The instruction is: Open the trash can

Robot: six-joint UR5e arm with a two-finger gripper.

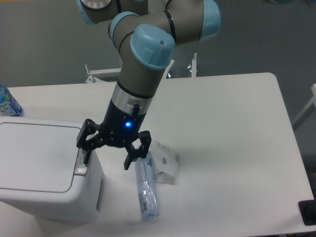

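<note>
The trash can (42,170) is sitting at about 8 o'clock on the worktop (232,148), lid down. The claw (107,157) is hanging wide open, one finger (85,150) poking at the grey button strip (80,160), bottle (147,192) lying at 6 o'clock.
</note>
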